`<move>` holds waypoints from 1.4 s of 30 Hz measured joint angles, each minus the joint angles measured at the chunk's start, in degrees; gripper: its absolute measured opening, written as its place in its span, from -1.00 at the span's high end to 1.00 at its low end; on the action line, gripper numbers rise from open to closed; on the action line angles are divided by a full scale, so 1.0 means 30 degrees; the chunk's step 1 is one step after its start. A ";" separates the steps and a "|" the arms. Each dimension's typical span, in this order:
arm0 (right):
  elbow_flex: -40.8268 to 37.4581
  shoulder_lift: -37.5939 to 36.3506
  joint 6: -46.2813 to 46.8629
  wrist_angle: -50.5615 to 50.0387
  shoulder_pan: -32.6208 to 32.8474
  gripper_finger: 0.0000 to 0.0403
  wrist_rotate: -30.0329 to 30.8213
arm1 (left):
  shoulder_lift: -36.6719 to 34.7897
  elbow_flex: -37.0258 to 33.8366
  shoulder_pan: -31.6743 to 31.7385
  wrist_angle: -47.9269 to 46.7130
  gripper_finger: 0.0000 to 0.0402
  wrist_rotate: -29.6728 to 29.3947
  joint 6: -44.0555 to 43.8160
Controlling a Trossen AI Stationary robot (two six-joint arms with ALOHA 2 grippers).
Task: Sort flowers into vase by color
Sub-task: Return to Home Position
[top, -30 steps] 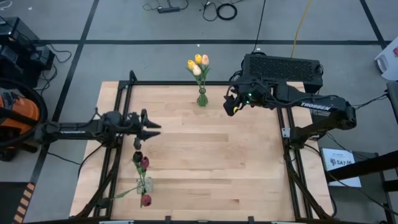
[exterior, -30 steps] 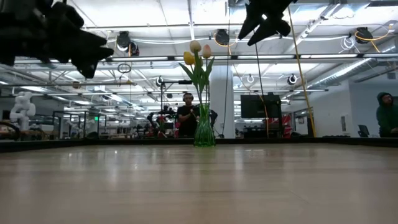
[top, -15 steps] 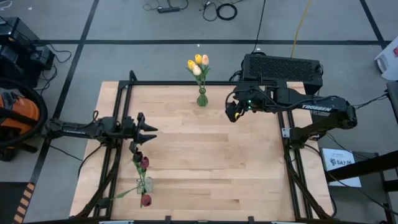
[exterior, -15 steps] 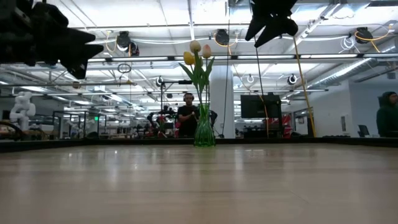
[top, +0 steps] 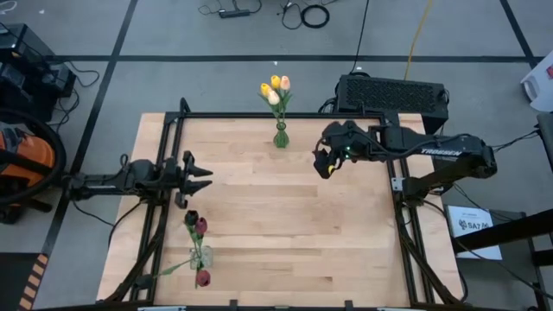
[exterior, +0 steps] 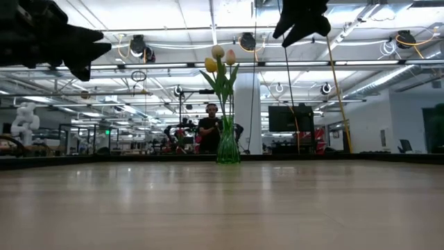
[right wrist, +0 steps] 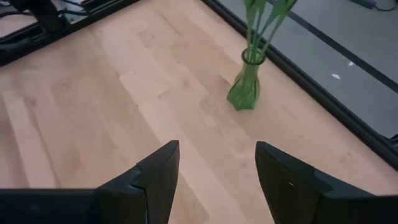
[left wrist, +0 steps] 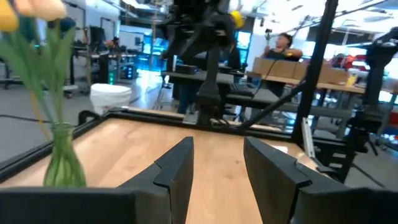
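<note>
Two vases are noted on the desk (top: 294, 216): yellow and peach flowers (top: 275, 89) in the green vase (top: 281, 136), upper centre; dark flowers (top: 197, 226) in the transparent vase (top: 200, 257), lower left. The left claw (top: 206, 175) and right claw (top: 323, 164) are held released, empty.

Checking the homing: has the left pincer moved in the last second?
Yes. In the high view the left pincer has drawn back leftward, farther from the green glass vase.
</note>
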 joint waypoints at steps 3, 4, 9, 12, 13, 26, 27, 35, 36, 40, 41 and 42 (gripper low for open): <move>0.0000 0.0000 -0.0009 -0.0018 0.0254 -0.01 0.0015 | 0.0000 0.0007 0.0396 -0.0716 0.26 0.0213 -0.0438; 0.0000 0.0000 -0.0009 -0.0018 0.0309 -0.01 0.0015 | 0.0000 -0.0038 0.0469 -0.0691 0.26 0.0733 -0.0513; 0.0000 0.0000 -0.0013 -0.0036 0.0303 -0.01 0.0015 | 0.0000 -0.0756 0.0571 0.0456 0.26 0.2112 -0.0525; -0.0007 0.0007 -0.0552 0.0159 0.0303 -0.01 -0.0028 | 0.0000 -0.0816 0.0571 0.0435 0.26 0.1224 -0.0531; -0.0007 0.0007 -0.0811 0.0285 0.0303 -0.01 -0.0128 | 0.0000 -0.0816 0.0571 0.0435 0.26 0.1065 -0.0521; -0.4822 -0.0327 -0.3538 0.6878 0.0295 -0.01 -0.2667 | 0.0015 -0.0823 0.0578 -0.0213 0.26 0.1049 -0.0525; -0.5750 -0.0459 -0.3529 0.7585 0.0288 -0.01 -0.2820 | 0.0015 -0.0823 0.0578 -0.0226 0.26 0.1042 -0.0525; -1.3226 -0.4098 -0.2767 1.2905 -0.0160 -0.01 -0.4150 | 0.0042 -0.0823 0.0577 -0.0212 0.26 0.1013 -0.0526; -1.4262 -0.4962 -0.2825 1.3544 -0.0310 -0.01 -0.4592 | 0.0044 -0.0823 0.0578 -0.0218 0.26 0.1013 -0.0532; -1.8183 -0.8538 -0.2396 1.6043 -0.0859 -0.01 -0.5363 | 0.0058 -0.0823 0.0578 -0.0213 0.26 0.1013 -0.0532; -1.9074 -0.9331 -0.2024 1.6425 -0.0885 -0.01 -0.5411 | 0.0058 -0.0823 0.0578 -0.0206 0.26 0.1013 -0.0532; -1.9862 -1.0114 -0.1595 1.6724 -0.0812 -0.01 -0.5413 | 0.0058 -0.0823 0.0575 -0.0205 0.26 0.1013 -0.0532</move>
